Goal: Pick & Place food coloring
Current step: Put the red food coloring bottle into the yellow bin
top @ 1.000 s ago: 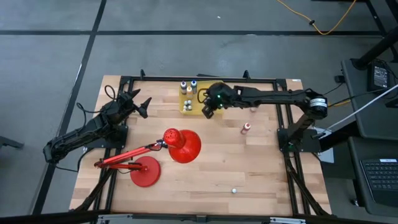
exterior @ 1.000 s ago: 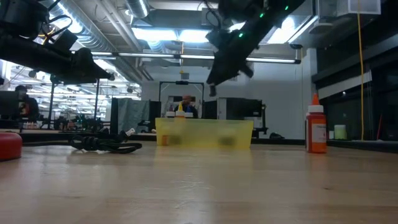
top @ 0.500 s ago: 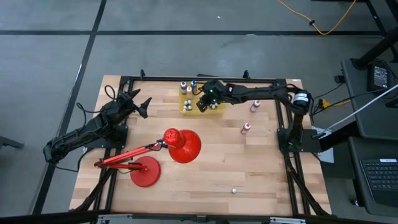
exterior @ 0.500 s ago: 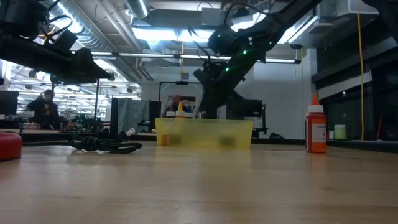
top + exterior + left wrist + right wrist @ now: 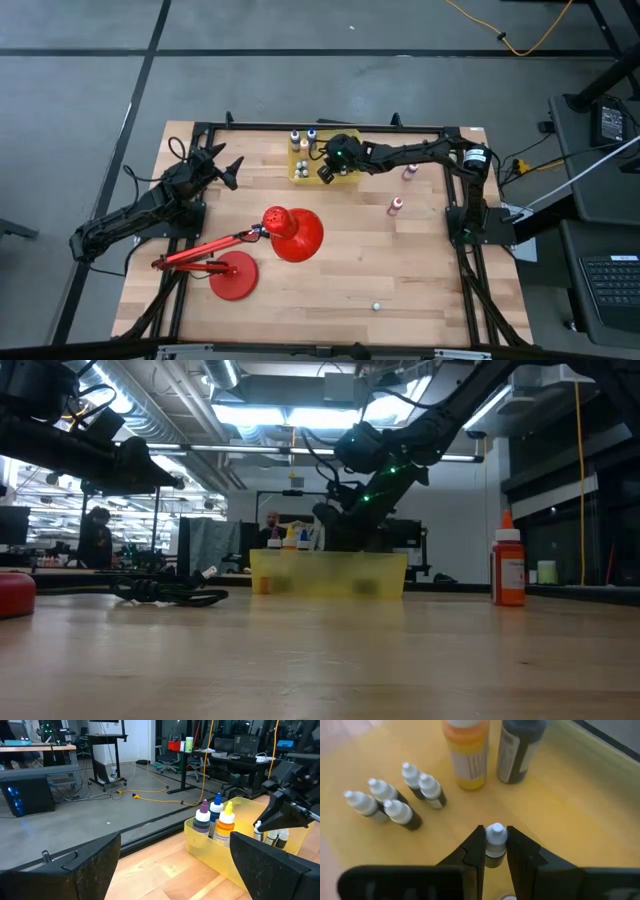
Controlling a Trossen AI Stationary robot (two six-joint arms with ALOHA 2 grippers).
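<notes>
Right gripper (image 5: pixel 495 851) was pinched on a small white-capped food coloring bottle (image 5: pixel 495 840), held upright between the fingertips, cap just above them, body mostly hidden. It hung over the floor of the yellow bin (image 5: pixel 560 815), inside the walls. Just beyond on the bin floor stood five small bottles (image 5: pixel 395 800) in a loose cluster, white caps, dark bodies; farther back two larger bottles, an orange one (image 5: pixel 468 755) and a dark one (image 5: pixel 520 747). High view put the right gripper (image 5: pixel 330 168) over the bin (image 5: pixel 302 172) at the table's far edge; two more bottles (image 5: pixel 396 206) stood on the wood well apart from it, toward the right arm's base. Left gripper (image 5: pixel 222 165) waited off to the left, fingers spread wide, holding nothing, beyond the red desk lamp (image 5: pixel 285 232). My read: place step, nearly done for this bottle. To do it well: lower until the base met the bin floor before letting go, keep the bottle vertical, pick the bare patch clear of the cluster so the opening fingers wouldn't clip a neighbour, open only enough to free it, then lift straight up. Risk was a tip-over from a high drop or a finger dragging the cap.
</notes>
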